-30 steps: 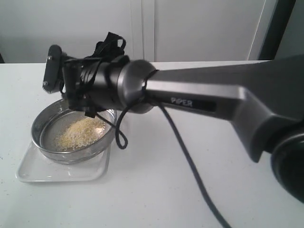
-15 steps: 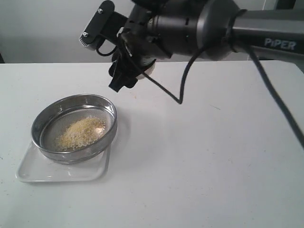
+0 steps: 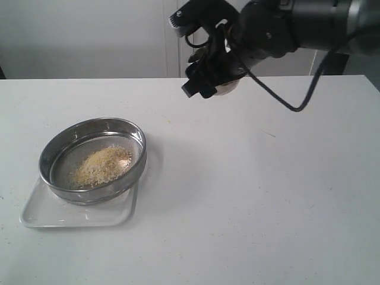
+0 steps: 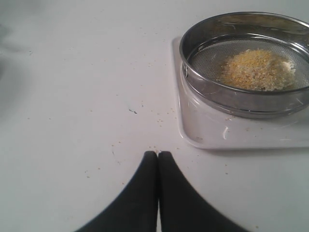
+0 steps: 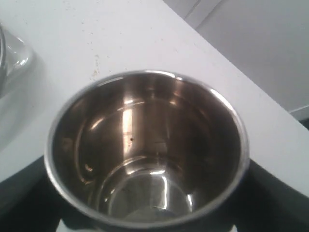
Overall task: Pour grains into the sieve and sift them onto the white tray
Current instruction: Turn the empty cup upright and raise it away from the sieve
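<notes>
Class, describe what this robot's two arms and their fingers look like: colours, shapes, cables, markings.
The right arm is a thick rounded tube in glossy black and dark grey, with bulky joints. A thin black cable hangs from it in a loose loop. The left gripper shows two matte black fingers, broad at the base and curving to narrow tips. No markings are readable.

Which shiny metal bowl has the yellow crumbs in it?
The big flat sieve on the white tray: the grains lie piled on its mesh. The small deep cup up in the air is shiny and empty inside.
</notes>
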### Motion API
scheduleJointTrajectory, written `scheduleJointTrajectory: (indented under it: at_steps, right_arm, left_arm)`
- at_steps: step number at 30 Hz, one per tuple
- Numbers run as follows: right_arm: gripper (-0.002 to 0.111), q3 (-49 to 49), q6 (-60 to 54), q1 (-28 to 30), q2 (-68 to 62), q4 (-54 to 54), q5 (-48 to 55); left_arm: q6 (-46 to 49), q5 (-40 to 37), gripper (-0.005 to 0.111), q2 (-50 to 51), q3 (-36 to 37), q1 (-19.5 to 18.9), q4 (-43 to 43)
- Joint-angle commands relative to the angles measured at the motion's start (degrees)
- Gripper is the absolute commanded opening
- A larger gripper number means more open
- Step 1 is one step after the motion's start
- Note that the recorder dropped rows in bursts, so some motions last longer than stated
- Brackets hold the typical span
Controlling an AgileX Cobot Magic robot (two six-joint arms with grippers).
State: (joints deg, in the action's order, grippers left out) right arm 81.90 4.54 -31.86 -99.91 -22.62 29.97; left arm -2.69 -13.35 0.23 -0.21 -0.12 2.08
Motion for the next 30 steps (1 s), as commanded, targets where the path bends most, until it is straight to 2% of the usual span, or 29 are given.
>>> scheduleJointTrajectory:
  at_steps: [1,7,11,15,19,23,30]
  right_arm:
    - [0.0,-4.5,-1.8,4.6,3.4,3.6,-4.0]
    - [0.0,-10.8,-1.9,9.8,6.9,4.4,-8.0]
    - [0.0,-15.4,-1.9,15.5,9.5,6.8,-12.8]
    - [0.0,-21.3,-1.9,21.6,11.2,7.7,-20.5]
    - [0.0,-28.4,-0.7,26.8,11.2,8.1,-34.2]
    - [0.0,-34.2,2.5,29.7,10.5,8.1,-46.9]
    - [0.0,-37.4,5.0,31.6,5.2,7.4,-57.1]
  left_arm:
    - [0.0,0.0,0.0,-0.2,0.2,0.0,0.4]
    - [0.0,0.0,0.0,-0.2,0.2,0.0,0.4]
    - [0.0,0.0,0.0,-0.2,0.2,0.0,0.4]
    - [0.0,0.0,0.0,-0.2,0.2,0.0,0.4]
    - [0.0,0.0,0.0,-0.2,0.2,0.0,0.4]
    - [0.0,0.0,0.0,-0.2,0.2,0.0,0.4]
    - [0.0,0.0,0.0,-0.2,0.2,0.0,0.4]
